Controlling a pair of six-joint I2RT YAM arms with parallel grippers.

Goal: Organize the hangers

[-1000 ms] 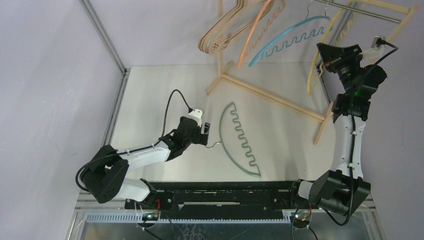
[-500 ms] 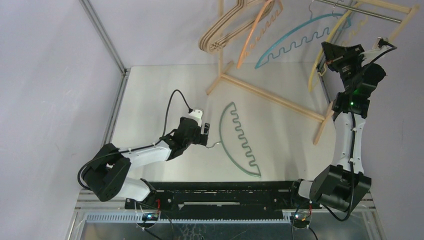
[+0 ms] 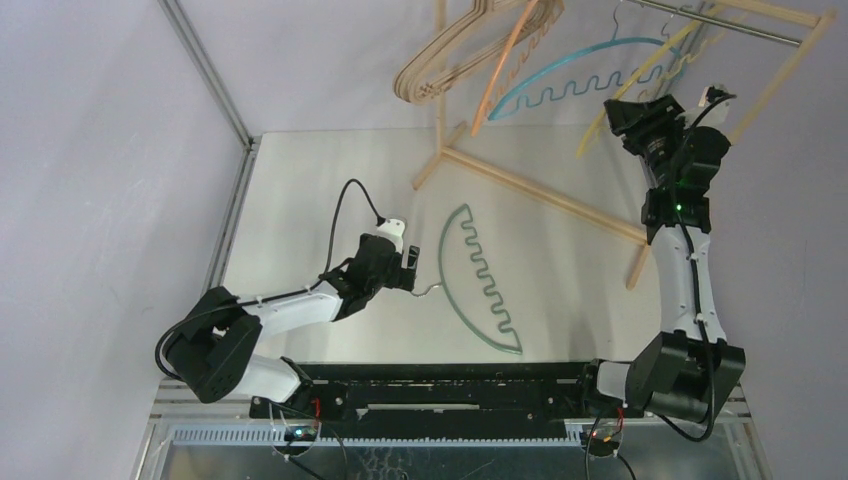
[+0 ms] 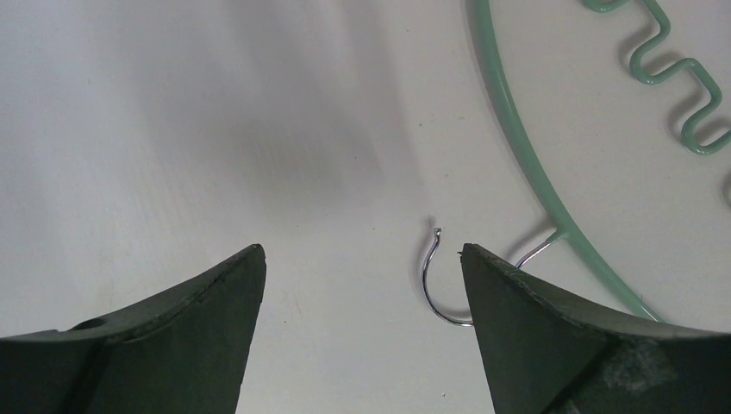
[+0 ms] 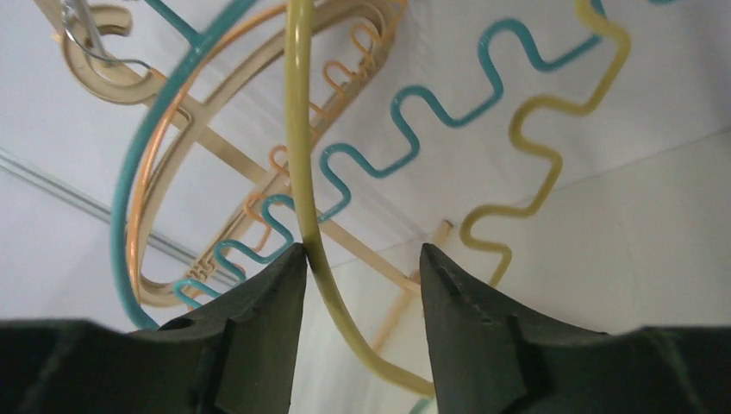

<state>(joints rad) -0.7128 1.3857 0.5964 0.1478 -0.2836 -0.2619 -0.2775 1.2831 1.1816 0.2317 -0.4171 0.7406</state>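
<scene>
The green hanger point(image 4: 518, 147) lies flat on the surface point(image 3: 300, 200), in front of the rack point(image 3: 540, 195) foot, on the side of the arm bases. Its long axis runs from the rack toward those bases. Its thin steel hook point(image 4: 438, 280) points out to my left claw point(image 4: 362, 252), the nearer one. This claw is released and low. The hook sits between its fingers, close to the right one, so I judge a small sideways shift is needed before closing. The hanger looks like thin coated wire, with a smooth arc and a wavy bar. Up at the rack, my right claw point(image 5: 362, 254) is also released, with the yellow hanger point(image 5: 299, 129) arc against one finger.
</scene>
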